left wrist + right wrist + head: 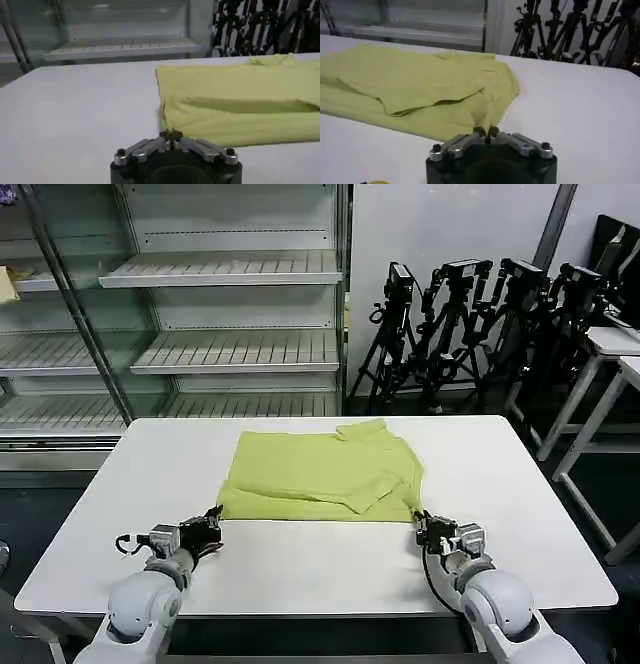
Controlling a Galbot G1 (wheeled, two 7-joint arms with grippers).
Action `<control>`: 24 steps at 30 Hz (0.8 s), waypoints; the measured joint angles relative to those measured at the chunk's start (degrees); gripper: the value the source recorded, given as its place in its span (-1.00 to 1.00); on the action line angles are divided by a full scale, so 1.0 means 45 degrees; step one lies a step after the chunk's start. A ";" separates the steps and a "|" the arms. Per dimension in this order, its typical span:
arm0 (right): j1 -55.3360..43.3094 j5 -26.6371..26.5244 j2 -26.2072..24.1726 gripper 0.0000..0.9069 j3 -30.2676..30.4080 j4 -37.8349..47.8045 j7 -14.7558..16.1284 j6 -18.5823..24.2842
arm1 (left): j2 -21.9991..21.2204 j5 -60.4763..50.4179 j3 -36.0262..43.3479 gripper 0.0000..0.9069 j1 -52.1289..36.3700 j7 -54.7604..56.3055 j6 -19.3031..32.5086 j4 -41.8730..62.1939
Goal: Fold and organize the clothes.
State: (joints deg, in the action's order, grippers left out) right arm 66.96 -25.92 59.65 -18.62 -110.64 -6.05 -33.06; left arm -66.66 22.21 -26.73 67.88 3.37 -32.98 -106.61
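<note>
Both grippers, left (212, 522) and right (424, 527), have jaws pinched shut on the near corners of the folded lime-green thin-fabric T-shirt (322, 474) lying on the white tabletop (300, 569).

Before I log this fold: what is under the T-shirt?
The T-shirt lies partly folded on the white table, whose bare top shows all around it. Both grippers, left and right, pinch its near corners. Whatever lies beneath the fabric is covered.

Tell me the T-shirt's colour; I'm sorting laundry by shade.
Plain yellow-green, no pattern. The T-shirt shows best in the head view.
</note>
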 measured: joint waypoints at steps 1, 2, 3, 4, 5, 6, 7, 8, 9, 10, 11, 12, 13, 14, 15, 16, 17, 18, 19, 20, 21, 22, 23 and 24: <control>0.0179 0.0076 0.0003 -1.00 -0.0072 -0.0190 0.0020 -0.0006 | 0.0008 -0.0054 -0.0044 -0.98 0.0143 0.0000 -0.0005 -0.0135; 0.0345 0.0157 0.0005 -1.00 -0.0150 -0.0378 0.0034 -0.0020 | 0.0009 -0.0097 -0.0107 -0.98 0.0324 0.0002 -0.0013 -0.0314; 0.0515 0.0244 0.0005 -1.00 -0.0235 -0.0560 0.0041 -0.0033 | 0.0016 -0.0122 -0.0171 -0.98 0.0507 0.0001 -0.0018 -0.0486; 0.0695 0.0324 0.0006 -1.00 -0.0330 -0.0748 0.0048 -0.0037 | 0.0023 -0.0143 -0.0239 -0.98 0.0683 -0.0005 -0.0027 -0.0657; 0.0908 0.0400 0.0002 -1.00 -0.0447 -0.0976 0.0048 -0.0044 | 0.0052 -0.0161 -0.0320 -0.98 0.0912 -0.0034 -0.0039 -0.0878; 0.1103 0.0473 -0.0004 -1.00 -0.0549 -0.1177 0.0052 -0.0048 | 0.0074 -0.0180 -0.0399 -0.98 0.1111 -0.0056 -0.0043 -0.1061; 0.1305 0.0545 -0.0013 -1.00 -0.0650 -0.1372 0.0063 -0.0047 | 0.0105 -0.0198 -0.0489 -0.98 0.1323 -0.0076 -0.0044 -0.1256; 0.1538 0.0628 -0.0025 -1.00 -0.0754 -0.1582 0.0076 -0.0039 | 0.0141 -0.0218 -0.0601 -0.98 0.1555 -0.0105 -0.0044 -0.1483; 0.1756 0.0692 -0.0027 -1.00 -0.0854 -0.1771 0.0082 -0.0024 | 0.0156 -0.0228 -0.0706 -0.98 0.1778 -0.0131 -0.0044 -0.1682; 0.1973 0.0754 -0.0025 -1.00 -0.0958 -0.1960 0.0095 -0.0003 | 0.0168 -0.0243 -0.0805 -0.98 0.1997 -0.0145 -0.0044 -0.1869; 0.2222 0.0820 -0.0022 -1.00 -0.1065 -0.2153 0.0110 0.0016 | 0.0169 -0.0259 -0.0914 -0.98 0.2240 -0.0174 -0.0043 -0.2077; 0.2452 0.0884 -0.0013 -1.00 -0.1172 -0.2329 0.0125 0.0041 | 0.0172 -0.0273 -0.1023 -0.98 0.2478 -0.0194 -0.0042 -0.2267; 0.2692 0.0955 0.0007 -1.00 -0.1277 -0.2509 0.0145 0.0073 | 0.0157 -0.0284 -0.1124 -0.98 0.2695 -0.0211 -0.0040 -0.2445; 0.2935 0.1023 0.0018 -1.00 -0.1374 -0.2673 0.0164 0.0105 | 0.0147 -0.0293 -0.1250 -0.98 0.2948 -0.0244 -0.0037 -0.2641; 0.3189 0.1098 0.0030 -1.00 -0.1478 -0.2850 0.0184 0.0137 | 0.0127 -0.0295 -0.1364 -0.98 0.3165 -0.0268 -0.0036 -0.2825; 0.3429 0.1174 0.0049 -1.00 -0.1573 -0.3008 0.0203 0.0177 | 0.0097 -0.0300 -0.1474 -0.98 0.3383 -0.0291 -0.0034 -0.3000; 0.3653 0.1242 0.0061 -1.00 -0.1653 -0.3142 0.0209 0.0209 | 0.0076 -0.0312 -0.1605 -0.98 0.3622 -0.0314 -0.0033 -0.3188; 0.3902 0.1324 0.0082 -1.00 -0.1740 -0.3293 0.0213 0.0246 | 0.0051 -0.0325 -0.1711 -0.98 0.3823 -0.0338 -0.0031 -0.3367; 0.4134 0.1407 0.0111 -1.00 -0.1804 -0.3436 0.0231 0.0295 | 0.0033 -0.0354 -0.1809 -0.98 0.4028 -0.0363 -0.0027 -0.3537; 0.4365 0.1490 0.0145 -1.00 -0.1859 -0.3568 0.0255 0.0344 | 0.0000 -0.0387 -0.1884 -0.98 0.4248 -0.0395 -0.0023 -0.3729; 0.4623 0.1590 0.0181 -1.00 -0.1934 -0.3699 0.0261 0.0398 | -0.0022 -0.0424 -0.1955 -0.98 0.4442 -0.0401 -0.0016 -0.3872; 0.4859 0.1668 0.0217 -1.00 -0.2017 -0.3828 0.0261 0.0448 | -0.0058 -0.0445 -0.2033 -0.98 0.4604 -0.0405 -0.0015 -0.3975; 0.5080 0.1746 0.0251 -1.00 -0.2085 -0.3941 0.0261 0.0493 | -0.0071 -0.0455 -0.2122 -0.98 0.4768 -0.0414 -0.0015 -0.4078; 0.5297 0.1826 0.0276 -1.00 -0.2151 -0.4043 0.0261 0.0538 | -0.0076 -0.0457 -0.2203 -0.98 0.4906 -0.0418 -0.0014 -0.4173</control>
State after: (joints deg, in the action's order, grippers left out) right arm 90.79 -17.71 60.90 -28.30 -128.84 -4.87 -30.64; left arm -67.00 20.15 -36.65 89.96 1.49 -33.04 -125.38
